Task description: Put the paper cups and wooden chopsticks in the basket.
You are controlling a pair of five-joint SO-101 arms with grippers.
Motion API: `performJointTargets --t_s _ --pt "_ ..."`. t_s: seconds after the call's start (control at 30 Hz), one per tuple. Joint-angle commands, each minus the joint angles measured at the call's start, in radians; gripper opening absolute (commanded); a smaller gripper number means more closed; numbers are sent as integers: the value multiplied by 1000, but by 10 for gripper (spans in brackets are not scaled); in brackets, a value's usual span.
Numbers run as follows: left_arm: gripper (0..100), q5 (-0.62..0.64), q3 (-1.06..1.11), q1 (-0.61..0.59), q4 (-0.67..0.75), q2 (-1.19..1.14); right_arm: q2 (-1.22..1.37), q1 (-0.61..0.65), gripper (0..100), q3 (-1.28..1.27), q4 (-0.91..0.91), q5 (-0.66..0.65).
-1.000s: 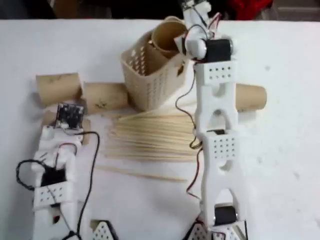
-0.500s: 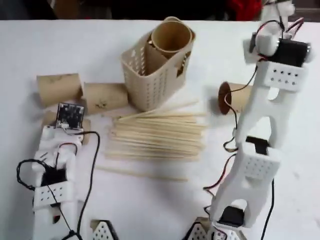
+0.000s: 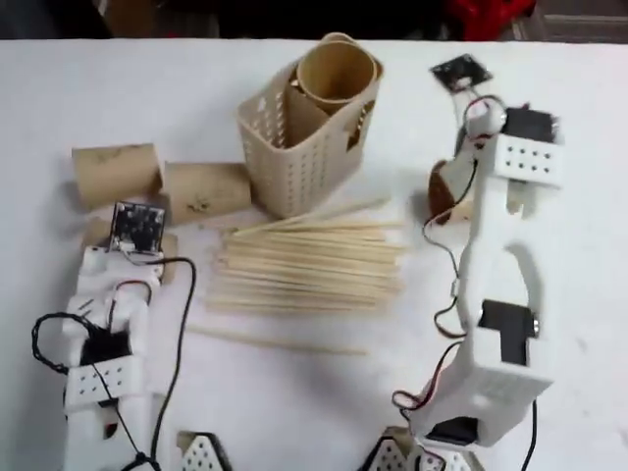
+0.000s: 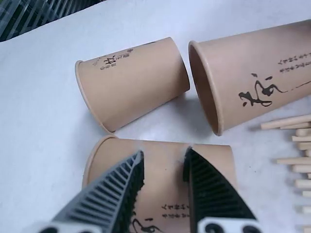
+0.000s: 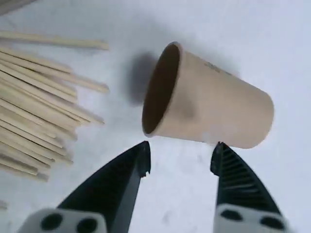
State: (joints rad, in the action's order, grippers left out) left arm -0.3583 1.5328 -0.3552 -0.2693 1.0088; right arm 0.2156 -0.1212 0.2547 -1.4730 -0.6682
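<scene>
okay, high view: the basket [image 3: 299, 147] stands near the far edge of the white table [image 3: 589, 294] with an upright cup [image 3: 337, 74] in it, the chopsticks [image 3: 309, 265] lie loose in front of it, and the lone cup [image 3: 444, 191] lies on its side beneath the right arm. left wrist view now: the left gripper [image 4: 164, 155] hangs with jaws slightly parted, holding nothing, just above the near cup [image 4: 163, 194], while the outer cup [image 4: 131, 80] and the inner cup [image 4: 252, 82] lie beside each other beyond it. right wrist view: the right gripper [image 5: 181, 148] is partly open and empty, the lone cup [image 5: 214, 109] just past its tips, mouth toward the chopsticks [image 5: 34, 77]. danger here, i'd say: a round cup on its side could roll off a pinch or crumple, and a low sweep could scatter the sticks. behind the table the room is dark, with something red [image 3: 486, 15] at its edge.
</scene>
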Motion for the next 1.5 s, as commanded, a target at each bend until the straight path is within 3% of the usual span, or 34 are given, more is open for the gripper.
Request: performJointTargets --t_s 0.0,0.27,0.67,0.83,0.87,1.0,1.2,1.47 --pt "154 -11 8 15 3 5 -97 50 208 -57 56 -2" --pt "154 -11 8 15 3 5 -58 84 208 -75 113 17" --pt "154 -11 8 15 3 5 156 -87 202 -74 305 11" --pt "154 -11 8 15 3 5 160 -127 14 -78 335 15" --pt "154 -11 8 15 3 5 160 -134 13 -78 332 17" --pt "154 -11 8 15 3 5 134 -171 15 -61 271 18" --pt "154 -11 8 15 3 5 -41 -170 16 17 41 49" --pt "154 -11 8 15 3 5 -355 30 16 216 -105 262"
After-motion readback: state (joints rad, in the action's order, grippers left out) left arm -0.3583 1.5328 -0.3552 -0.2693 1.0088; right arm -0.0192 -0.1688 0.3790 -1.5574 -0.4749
